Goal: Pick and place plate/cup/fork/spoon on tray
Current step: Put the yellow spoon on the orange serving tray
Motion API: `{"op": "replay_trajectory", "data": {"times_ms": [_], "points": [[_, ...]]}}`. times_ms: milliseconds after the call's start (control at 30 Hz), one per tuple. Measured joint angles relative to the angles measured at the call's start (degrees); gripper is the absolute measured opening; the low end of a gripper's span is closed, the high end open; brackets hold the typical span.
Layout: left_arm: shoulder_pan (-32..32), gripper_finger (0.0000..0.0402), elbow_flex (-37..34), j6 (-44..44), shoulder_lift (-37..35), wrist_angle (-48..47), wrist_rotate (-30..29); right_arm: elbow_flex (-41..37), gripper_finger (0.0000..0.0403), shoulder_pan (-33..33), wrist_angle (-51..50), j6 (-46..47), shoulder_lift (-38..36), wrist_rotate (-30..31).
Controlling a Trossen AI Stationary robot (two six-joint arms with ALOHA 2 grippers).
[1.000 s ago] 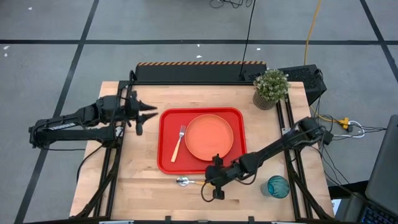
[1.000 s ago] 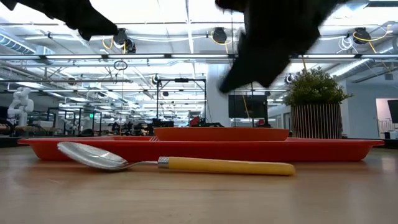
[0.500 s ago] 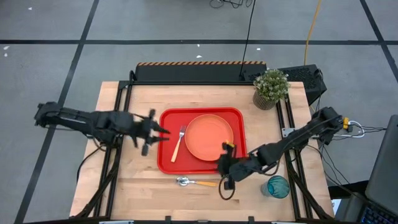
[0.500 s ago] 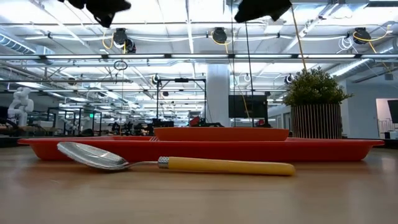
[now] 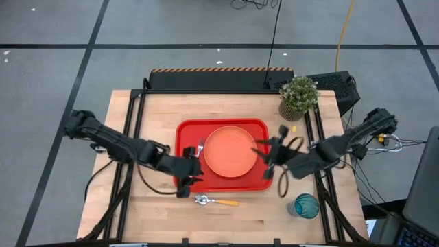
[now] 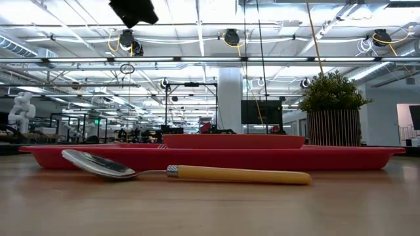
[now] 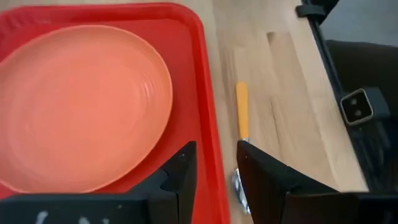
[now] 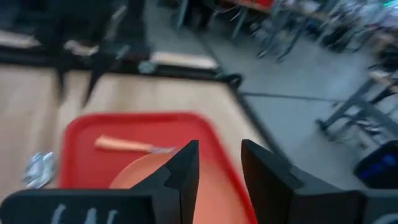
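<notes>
A red tray [image 5: 184,180] lies at the centre of the wooden worktop [image 5: 161,213], carrying an orange plate [image 5: 230,151] on its right half and a fork [image 5: 199,145] beside the plate on its left half. The spoon [image 5: 214,201] lies on the bare worktop just outside the tray's near edge, bowl toward the left, handle toward the right. The teal cup [image 5: 306,206] stands near the worktop's near right corner, off the tray. A potted plant [image 5: 298,97] occupies the far right corner.

The left gripper [image 5: 189,177] hangs above the tray's near left corner, close to the spoon; in the left wrist view its fingers [image 7: 180,174] are parted with nothing between them. The right gripper [image 5: 273,154] hovers over the tray's right edge beside the plate; its fingers [image 8: 183,168] likewise appear spread and empty, though that wrist view is blurred.
</notes>
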Motion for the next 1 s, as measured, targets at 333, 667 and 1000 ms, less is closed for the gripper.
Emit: {"op": "replay_trajectory", "data": {"times_ms": [333,667,1000], "points": [[-0.68,0.0117,11.91,-4.64,16.92,-8.57,3.38,-10.67,0.0110,0.10,-0.54,3.61,-9.20,2.14],[-1.40,0.0117,18.24,-3.59,26.94,-11.26,5.19,-12.92,0.0110,0.45,4.47,2.10,-16.46,3.20],[-2.11,0.0117,18.83,-5.30,29.02,-10.49,5.64,-12.94,0.0110,0.87,4.96,1.50,-16.07,3.04]]}}
